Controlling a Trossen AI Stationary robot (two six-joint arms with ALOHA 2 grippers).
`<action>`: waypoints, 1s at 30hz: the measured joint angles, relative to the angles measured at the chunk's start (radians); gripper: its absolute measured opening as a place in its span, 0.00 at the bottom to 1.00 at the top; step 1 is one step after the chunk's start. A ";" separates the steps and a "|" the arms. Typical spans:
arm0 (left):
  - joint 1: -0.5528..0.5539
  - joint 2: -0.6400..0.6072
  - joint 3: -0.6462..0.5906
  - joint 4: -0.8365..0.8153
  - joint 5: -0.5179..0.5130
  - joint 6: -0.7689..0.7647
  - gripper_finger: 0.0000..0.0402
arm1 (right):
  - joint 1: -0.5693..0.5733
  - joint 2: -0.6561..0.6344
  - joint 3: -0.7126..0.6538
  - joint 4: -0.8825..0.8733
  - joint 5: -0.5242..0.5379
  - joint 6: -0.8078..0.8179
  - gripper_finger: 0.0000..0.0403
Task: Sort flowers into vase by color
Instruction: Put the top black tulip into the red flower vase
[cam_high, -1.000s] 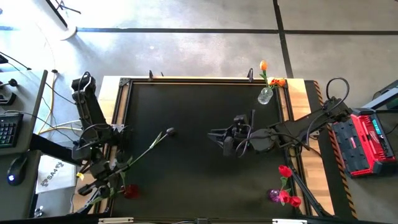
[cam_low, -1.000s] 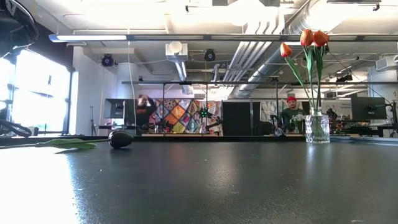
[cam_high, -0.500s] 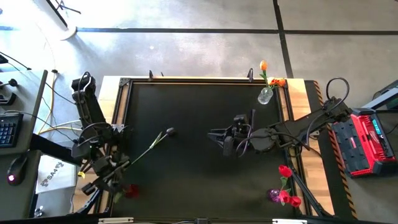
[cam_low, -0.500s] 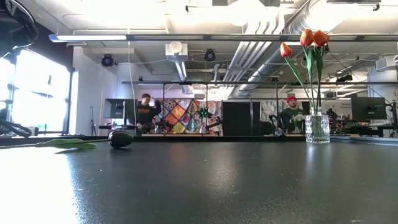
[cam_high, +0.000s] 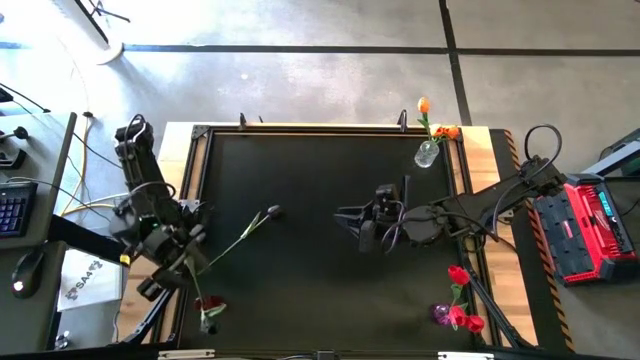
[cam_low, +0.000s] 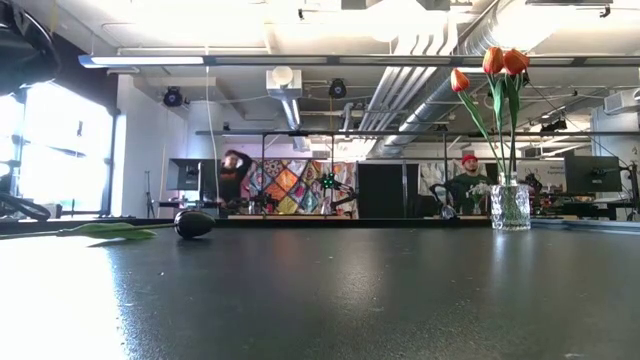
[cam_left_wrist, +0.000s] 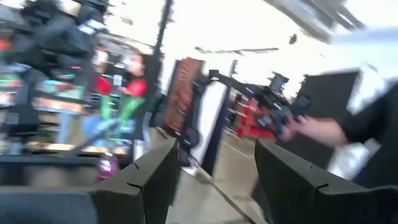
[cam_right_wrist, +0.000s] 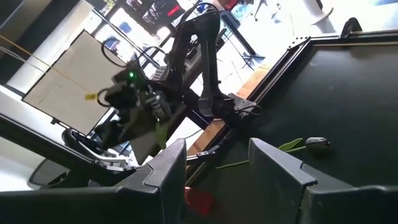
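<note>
High view looks straight down on the whole surface (cam_high: 330, 240); low view sits at surface level, facing the room. Both share the orange-tulip vase (cam_high: 427, 153); wrist views look outward across the surface.

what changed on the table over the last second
The left gripper swung up and away from the table's left edge. The green-stemmed flower it had is now at the red vase, apparently let go. The right gripper, dark flower and the other vases' flowers stayed put.

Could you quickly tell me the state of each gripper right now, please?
Left tool: open, holding nothing, at the table's left edge.
Right tool: open, empty, mid-table.
</note>
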 joint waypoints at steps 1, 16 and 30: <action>0.004 -0.003 0.014 0.000 -0.030 -0.001 0.50 | 0.000 0.000 0.000 0.002 0.000 -0.004 0.40; 0.017 0.038 0.216 -0.170 -0.015 0.012 0.50 | 0.000 0.000 0.000 0.002 -0.048 -0.084 0.40; 0.022 -0.080 0.582 -1.147 -0.590 -0.570 0.50 | 0.022 0.000 0.000 0.001 -0.056 -0.103 0.40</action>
